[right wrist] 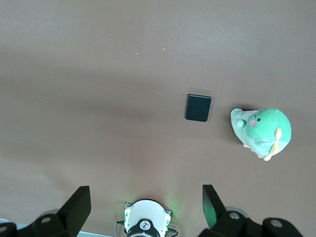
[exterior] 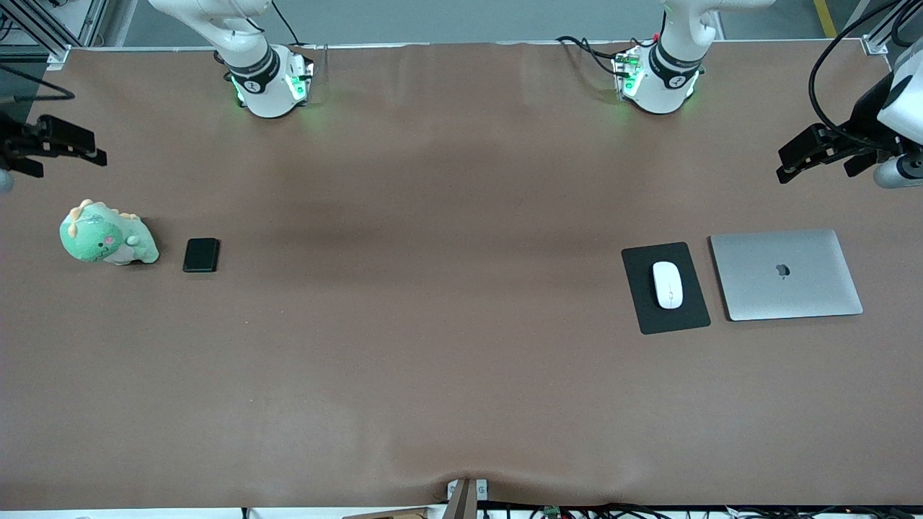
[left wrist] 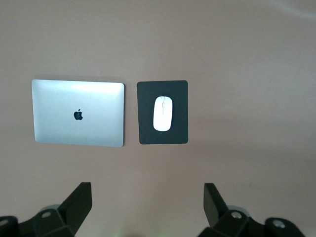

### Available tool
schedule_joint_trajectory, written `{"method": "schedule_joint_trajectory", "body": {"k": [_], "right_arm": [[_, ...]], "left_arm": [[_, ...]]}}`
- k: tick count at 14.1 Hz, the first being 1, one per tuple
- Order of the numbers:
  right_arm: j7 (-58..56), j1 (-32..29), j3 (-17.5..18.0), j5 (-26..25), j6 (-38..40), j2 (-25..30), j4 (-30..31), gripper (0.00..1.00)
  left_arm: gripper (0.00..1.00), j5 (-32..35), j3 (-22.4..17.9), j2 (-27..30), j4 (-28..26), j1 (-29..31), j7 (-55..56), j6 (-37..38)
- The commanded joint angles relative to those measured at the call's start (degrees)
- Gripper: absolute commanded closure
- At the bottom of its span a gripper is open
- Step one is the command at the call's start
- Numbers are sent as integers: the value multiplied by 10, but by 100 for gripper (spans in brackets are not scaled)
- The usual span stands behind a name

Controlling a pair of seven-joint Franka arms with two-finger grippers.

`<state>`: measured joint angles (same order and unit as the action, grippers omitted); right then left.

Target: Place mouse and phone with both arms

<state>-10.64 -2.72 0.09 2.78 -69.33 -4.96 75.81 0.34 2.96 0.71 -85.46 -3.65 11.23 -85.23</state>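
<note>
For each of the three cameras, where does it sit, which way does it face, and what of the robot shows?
Front view: high across the table, facing both arm bases; the left claw and right claw hang at the table's ends, open.
Left wrist view: looks down past its own fingers at the mouse on the black pad, beside the laptop.
Right wrist view: looks down past its own fingers at the phone, the dinosaur plush and an arm base.
Shared: each wrist view's objects also appear in the front view.
</note>
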Motion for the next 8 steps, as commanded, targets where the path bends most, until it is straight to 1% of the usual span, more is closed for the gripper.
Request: {"method": "schedule_joint_trajectory", "body": {"k": [1,2,4,6,8], "right_arm": [[4,5,-4,-5,-13,31,41,0],[18,4,-4,-4,-11,34,45,0],[91,8,1,-4,-16,60,74,0],[161,26,1,-4,-15,66,77,0],[168,22,-1,-4,-17,65,77,0]], "left_arm": [[0,-5,1,12,-6,3,-1,2],[0,-5,0,11,-4,4,-8,2],[0,-5,-2,11,-2,4,-10,2],[0,-5,-3,11,0,5,-10,2],[0,-5,-3,10,1,6,-10,2]]}}
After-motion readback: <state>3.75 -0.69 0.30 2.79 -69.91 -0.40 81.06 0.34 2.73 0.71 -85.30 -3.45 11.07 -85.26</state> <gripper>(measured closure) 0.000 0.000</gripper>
